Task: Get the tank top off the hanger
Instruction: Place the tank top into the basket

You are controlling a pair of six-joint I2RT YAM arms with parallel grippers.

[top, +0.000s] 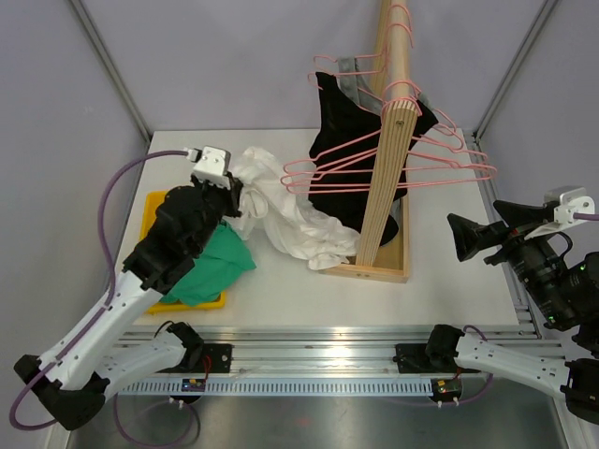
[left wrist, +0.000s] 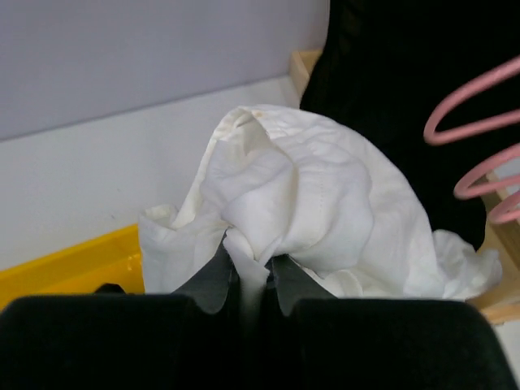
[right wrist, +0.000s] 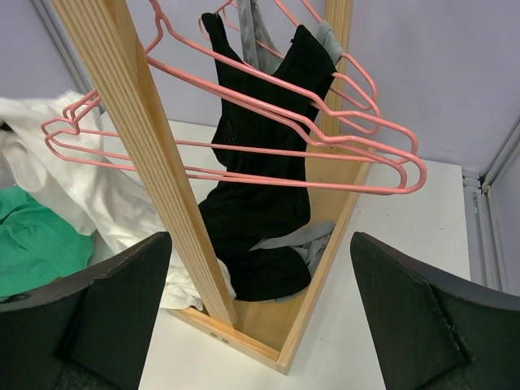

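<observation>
The white tank top (top: 281,210) hangs crumpled from my left gripper between the yellow tray and the wooden rack, and its right end reaches the rack's base. My left gripper (top: 231,194) is shut on a fold of it (left wrist: 292,187) at its left end. Several pink hangers (top: 393,168) hang from the rack's bar. The left ends of three of them (right wrist: 61,130) reach over the white cloth (right wrist: 73,187), and I cannot tell if they touch it. My right gripper (top: 456,237) is open and empty, right of the rack, and faces it (right wrist: 260,236).
The wooden rack (top: 388,140) stands at the middle right. A black top (top: 342,140) and a grey garment (top: 356,79) hang on it. A yellow tray (top: 154,206) with a green cloth (top: 220,262) lies under my left arm.
</observation>
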